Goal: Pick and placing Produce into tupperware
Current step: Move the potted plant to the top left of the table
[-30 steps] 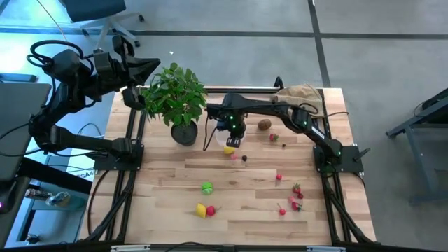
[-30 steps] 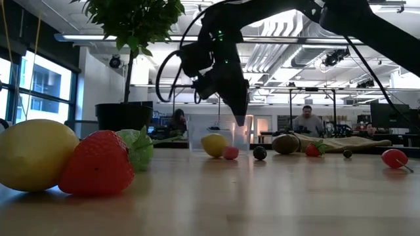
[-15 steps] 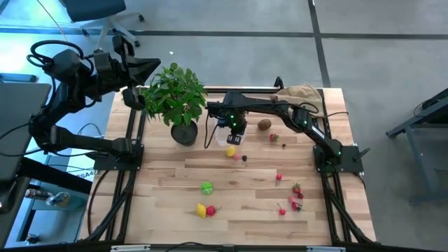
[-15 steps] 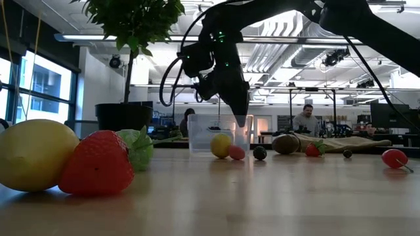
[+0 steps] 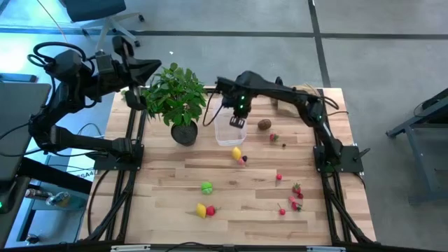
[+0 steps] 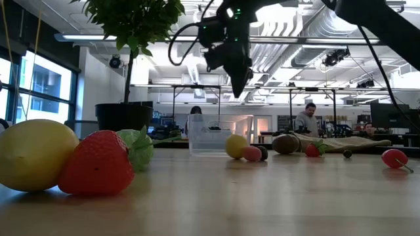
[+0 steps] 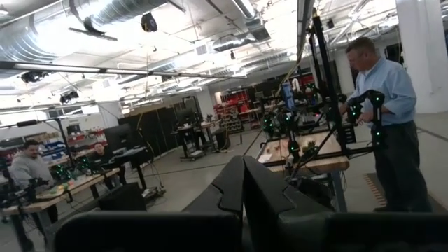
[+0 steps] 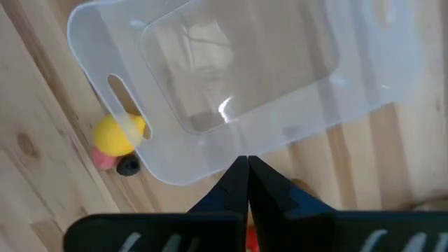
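The right gripper [image 5: 238, 120], its fingers pressed together and holding nothing, hangs in the air above the clear tupperware [image 5: 229, 131] at upper centre of the overhead frame. The tub sits open side up on the wooden table [image 5: 168, 189], just right of a black pot holding a leafy plant [image 5: 177, 98]; it is a rounded-corner rectangle, transparent with a wide rim, and a slot handle [image 8: 123, 94] is cut into one short end. From above, its long axis runs roughly from the frame's top toward its bottom. No produce can be seen inside it. A yellow lemon [image 5: 237, 152], a pink piece [image 5: 241, 159] and a small dark ball [image 8: 128, 166] lie clustered just below the tub in the overhead frame, the lemon against its rim in the wrist view. A brown kiwi-like piece [image 5: 264, 124] lies to its right, a green round one [image 5: 207, 187] lower centre, a second lemon with a strawberry [image 5: 211, 210] beneath that, and red berries [image 5: 295, 198] toward the lower right. The left gripper [image 7: 243, 183], fingers closed, is raised beyond the table's upper-left corner, facing a room where a person [image 7: 387, 119] stands.
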You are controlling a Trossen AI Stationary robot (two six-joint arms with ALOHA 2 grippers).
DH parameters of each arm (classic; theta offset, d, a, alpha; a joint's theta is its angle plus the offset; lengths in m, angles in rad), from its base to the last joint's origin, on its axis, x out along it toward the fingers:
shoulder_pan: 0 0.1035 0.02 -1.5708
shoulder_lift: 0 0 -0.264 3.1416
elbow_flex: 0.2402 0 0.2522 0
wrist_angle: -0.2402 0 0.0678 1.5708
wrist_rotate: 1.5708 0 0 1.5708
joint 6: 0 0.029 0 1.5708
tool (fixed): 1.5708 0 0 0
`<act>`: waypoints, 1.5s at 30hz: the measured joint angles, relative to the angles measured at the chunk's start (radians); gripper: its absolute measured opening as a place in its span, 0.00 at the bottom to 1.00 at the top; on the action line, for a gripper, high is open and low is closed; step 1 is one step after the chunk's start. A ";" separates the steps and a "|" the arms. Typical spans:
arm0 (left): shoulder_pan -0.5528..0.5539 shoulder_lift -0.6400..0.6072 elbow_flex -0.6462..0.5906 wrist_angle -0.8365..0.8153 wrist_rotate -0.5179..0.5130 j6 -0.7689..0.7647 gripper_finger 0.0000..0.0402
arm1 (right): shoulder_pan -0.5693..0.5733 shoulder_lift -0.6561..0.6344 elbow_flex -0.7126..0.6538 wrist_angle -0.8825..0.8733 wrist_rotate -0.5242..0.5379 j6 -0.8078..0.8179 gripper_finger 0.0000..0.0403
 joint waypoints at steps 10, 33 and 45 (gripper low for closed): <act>0.000 0.000 0.000 0.000 0.000 0.002 0.00 | -0.079 -0.100 0.000 0.014 -0.056 -0.067 0.00; 0.000 -0.062 0.001 -0.233 -0.272 0.098 0.00 | -0.145 -0.430 -0.139 0.157 -0.236 -0.128 0.00; 0.000 -0.091 0.000 -0.408 -0.624 0.099 0.00 | -0.122 -0.790 -0.729 0.507 -0.367 -0.029 0.00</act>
